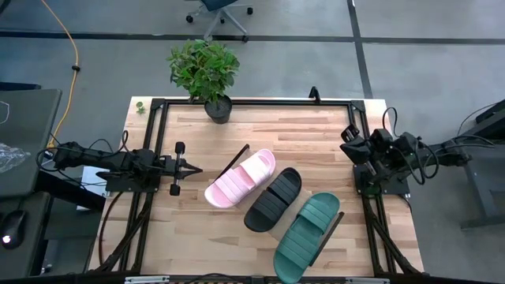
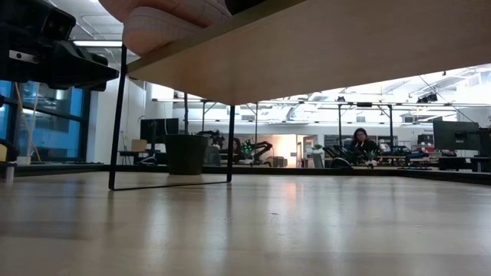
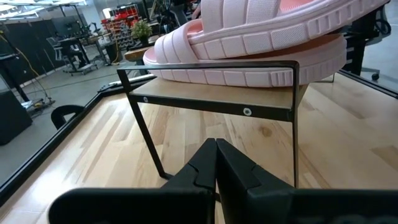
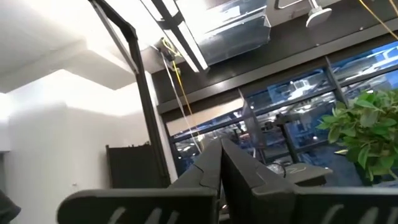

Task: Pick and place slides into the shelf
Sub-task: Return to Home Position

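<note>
Now the pink slide (image 1: pixel 241 178), the black slide (image 1: pixel 274 199) and the green slide (image 1: pixel 308 237) all lie side by side in a slanted row on the shelf (image 3: pixel 205 99), which stands in the middle of the table (image 1: pixel 316 126). So I think the job is done and nothing is left to pick up. The left gripper (image 1: pixel 196 168) hangs low over the table, just beside the pink end of the shelf. Its two fingers are pressed together with nothing between them. The right gripper (image 4: pixel 221 144) is tucked up at the right edge of the table, well away from the slides. It points up at the ceiling, and its fingers are pressed together on nothing too. The slides look soft and rubbery, so they are likely light, a bit bendy and hard to break. The wide strap has ribs, so it should not slip much. I think the strap, or the thick side of the sole, is the best place to hold one. The pink slide seems to stick out a little over the edge of the shelf, so a bump there could push it off. A plant (image 1: pixel 207 71) in a pot stands at the far edge, out of the way.
</note>
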